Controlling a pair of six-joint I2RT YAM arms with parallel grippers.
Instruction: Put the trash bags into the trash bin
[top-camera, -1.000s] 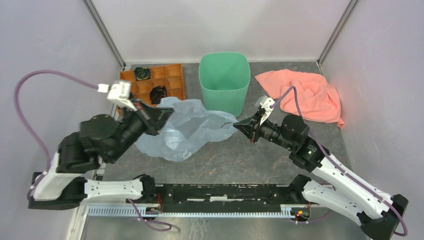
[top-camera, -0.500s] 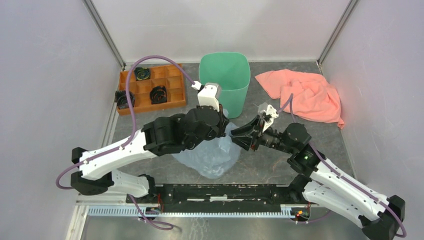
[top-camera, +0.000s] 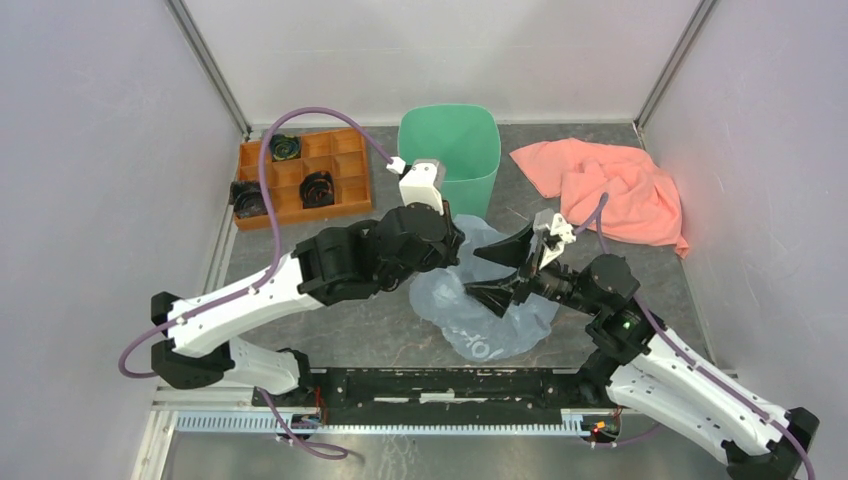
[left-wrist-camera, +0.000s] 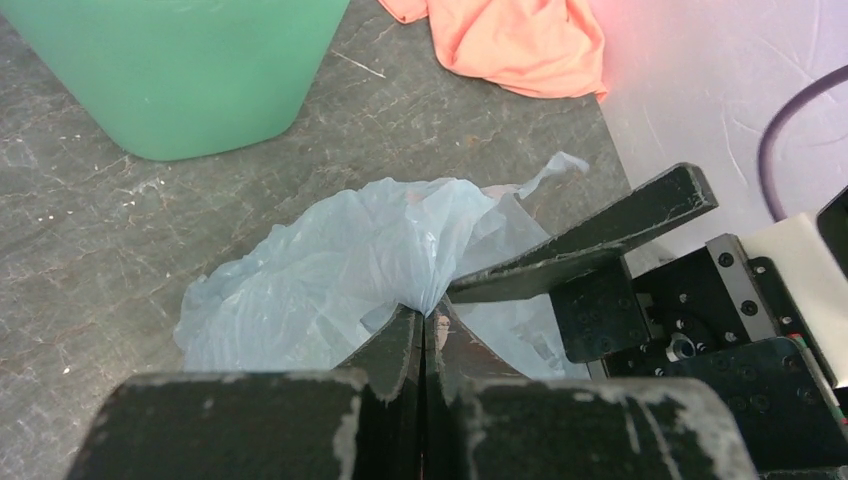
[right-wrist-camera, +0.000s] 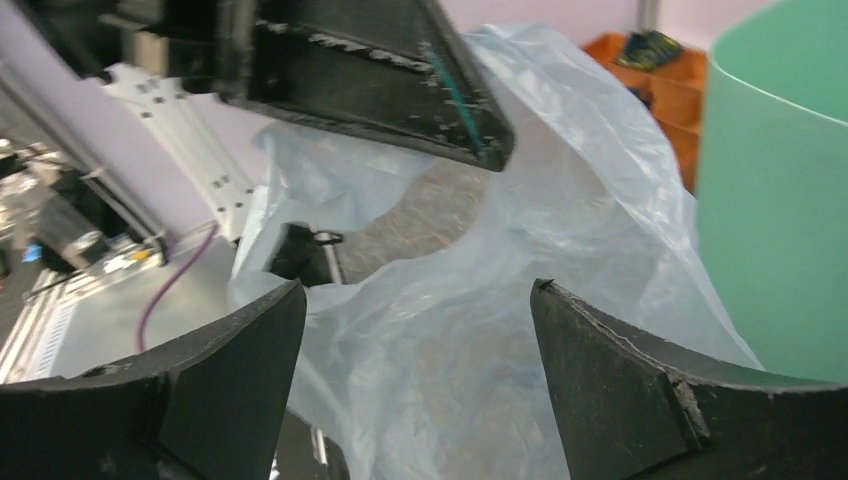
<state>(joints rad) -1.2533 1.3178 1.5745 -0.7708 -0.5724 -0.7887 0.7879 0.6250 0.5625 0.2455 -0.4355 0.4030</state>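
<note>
The pale blue translucent trash bag (top-camera: 495, 325) hangs bunched in front of the mint-green trash bin (top-camera: 448, 150) and spreads onto the table. My left gripper (left-wrist-camera: 425, 312) is shut on a gathered pinch of the bag (left-wrist-camera: 330, 270), just short of the bin (left-wrist-camera: 180, 70). My right gripper (top-camera: 492, 275) faces it from the right with jaws wide open. In the right wrist view the bag (right-wrist-camera: 560, 230) fills the gap between the open fingertips of the right gripper (right-wrist-camera: 420, 290), with the bin's wall (right-wrist-camera: 780, 200) to the right. One right finger (left-wrist-camera: 600, 230) reaches over the bag.
A salmon-pink cloth (top-camera: 610, 190) lies crumpled at the back right. An orange compartment tray (top-camera: 300, 175) with dark parts sits at the back left. White walls close in the table on three sides.
My left arm swung the bag from the left side to the middle, in front of the bin. My right gripper let go of the bag's edge and opened wide.
</note>
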